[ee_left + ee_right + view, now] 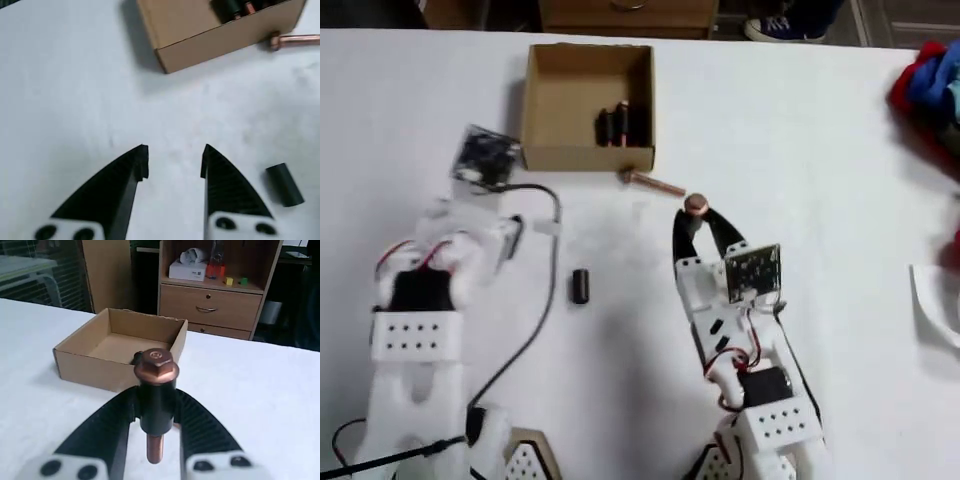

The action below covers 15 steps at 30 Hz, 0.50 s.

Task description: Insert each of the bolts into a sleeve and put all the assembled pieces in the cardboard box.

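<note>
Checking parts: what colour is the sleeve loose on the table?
Black; the sleeve shows best in left wrist view.

We see a white worktop, a plain brown cardboard box, one loose black sleeve and one loose copper-coloured bolt. The arms are white with black fingers. A second bolt is copper too, and a second sleeve glossy black.

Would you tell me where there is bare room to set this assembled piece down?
The cardboard box is bare in its left half; assembled pieces lie at its right. Table right of the box is bare. Crowded: the box's front corner, with the loose bolt and right gripper.
</note>
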Available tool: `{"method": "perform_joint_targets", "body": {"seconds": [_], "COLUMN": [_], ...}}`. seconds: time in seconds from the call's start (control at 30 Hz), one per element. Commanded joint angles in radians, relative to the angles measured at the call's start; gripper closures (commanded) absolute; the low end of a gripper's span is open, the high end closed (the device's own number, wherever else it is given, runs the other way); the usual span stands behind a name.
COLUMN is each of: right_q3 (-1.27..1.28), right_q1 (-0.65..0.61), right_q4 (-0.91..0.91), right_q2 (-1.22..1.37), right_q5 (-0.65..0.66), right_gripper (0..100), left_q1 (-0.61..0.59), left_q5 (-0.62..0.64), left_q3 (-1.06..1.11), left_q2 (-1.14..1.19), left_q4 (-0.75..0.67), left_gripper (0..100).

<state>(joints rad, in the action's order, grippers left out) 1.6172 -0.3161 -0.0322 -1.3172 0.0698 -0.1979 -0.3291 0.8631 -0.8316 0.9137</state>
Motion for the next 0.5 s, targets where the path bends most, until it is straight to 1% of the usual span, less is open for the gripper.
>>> {"method": "perform_joint_targets", "body": {"seconds": [0.0,0.07,0.17,0.27,0.37,0.47], "right_q3": [-0.247,-0.416,-0.713,-1.0,-1.149,-1.154], "right_q1": [0.007,0.01,0.007,0.002,0.019,0.051], "right_q4": [-0.101,-0.119,-0.101,-0.01,0.176,0.366], "right_q2": [0.2,0.377,0.688,0.981,1.096,1.078], "right_q5": [0.038,0.043,0.043,0.035,-0.002,-0.095], "right_gripper": [97.8,97.8,97.8,97.8,97.8,97.8], "left_q1": [-0.097,-0.126,-0.14,-0.14,-0.14,-0.14], "left_q5": [-0.026,-0.026,-0.025,-0.025,-0.025,-0.025], "left_q3": [0.028,0.064,0.102,0.134,0.154,0.159], "left_q2": [-0.008,-0.008,-0.008,-0.008,-0.008,-0.008], "left_q4": [0.005,0.002,0.002,0.006,0.006,0.008], "left_gripper": [82,82,82,82,82,82]}}
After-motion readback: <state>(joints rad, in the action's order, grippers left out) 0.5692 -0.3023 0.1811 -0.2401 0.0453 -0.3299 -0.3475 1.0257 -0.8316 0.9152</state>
